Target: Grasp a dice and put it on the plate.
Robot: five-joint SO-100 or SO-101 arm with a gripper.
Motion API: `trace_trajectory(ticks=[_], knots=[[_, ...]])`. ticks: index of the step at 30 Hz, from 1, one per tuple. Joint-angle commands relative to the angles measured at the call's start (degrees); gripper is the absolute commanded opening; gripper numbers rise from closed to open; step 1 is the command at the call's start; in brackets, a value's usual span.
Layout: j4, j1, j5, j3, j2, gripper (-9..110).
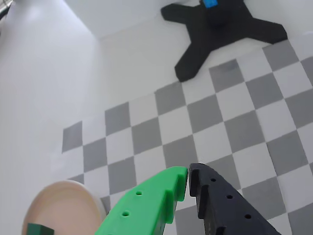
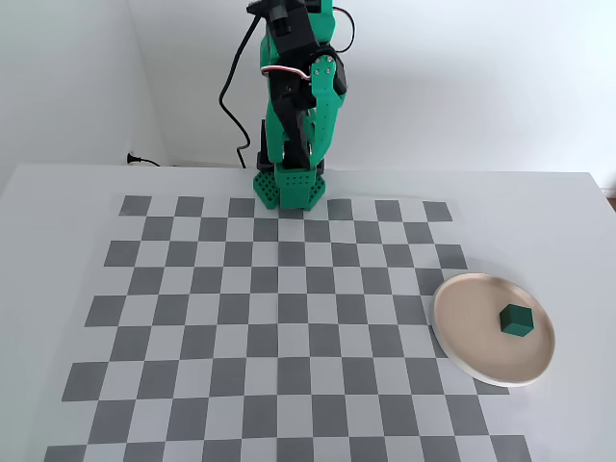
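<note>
White table under my checkered mat, plain white wall behind table, black cable trailing down wall, soft even light.

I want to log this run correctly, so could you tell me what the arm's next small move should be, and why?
Probably none beyond settling at rest. The dice already sits on the plate, apart from the rim, and the gripper is shut and empty, with the arm folded back over its base, away from the plate. Reaching again would likely only risk nudging the dice off.
</note>
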Motion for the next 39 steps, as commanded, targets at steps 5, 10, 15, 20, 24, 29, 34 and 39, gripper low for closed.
trace_trajectory(ticks=[5,10,15,20,24,29,34,39], knots=[[-4.31,4.57,7.03,12.83,11.51,-4],[-3.96,5.01,12.13,18.98,17.49,-4],[-3.16,5.71,15.56,24.96,22.41,-4],[-4.83,7.29,20.57,28.74,22.41,-4],[-5.98,7.12,24.52,31.99,22.41,-4],[-7.73,7.21,27.33,37.97,22.41,-4],[-8.26,7.21,31.55,41.13,22.41,-4],[-9.49,7.03,43.15,43.77,22.41,-4]])
